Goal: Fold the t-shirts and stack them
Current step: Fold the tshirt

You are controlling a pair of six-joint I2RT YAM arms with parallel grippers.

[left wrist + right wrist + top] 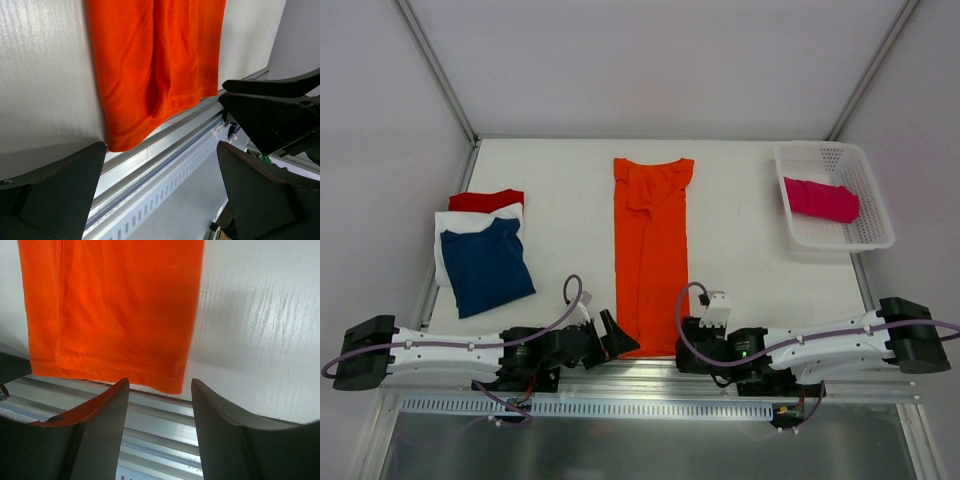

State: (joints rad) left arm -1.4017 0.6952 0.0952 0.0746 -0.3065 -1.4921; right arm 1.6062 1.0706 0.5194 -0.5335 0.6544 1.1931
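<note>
An orange t-shirt (652, 250) lies as a long narrow strip down the middle of the table, its hem at the near edge. My left gripper (611, 336) sits by the hem's left corner, jaws wide open and empty (162, 192); the hem of the orange shirt (155, 60) lies just ahead of it. My right gripper (687, 337) is at the hem's right corner, open with nothing between its fingers (159, 390), just short of the orange cloth (115, 305). At the left, a folded navy t-shirt (485, 265) tops a white one (453, 222) and a red one (485, 200).
A white mesh basket (876, 238) at the back right holds a bundled magenta t-shirt (820, 198). An aluminium rail (160, 415) runs along the table's near edge beneath both grippers. White walls enclose the table on three sides.
</note>
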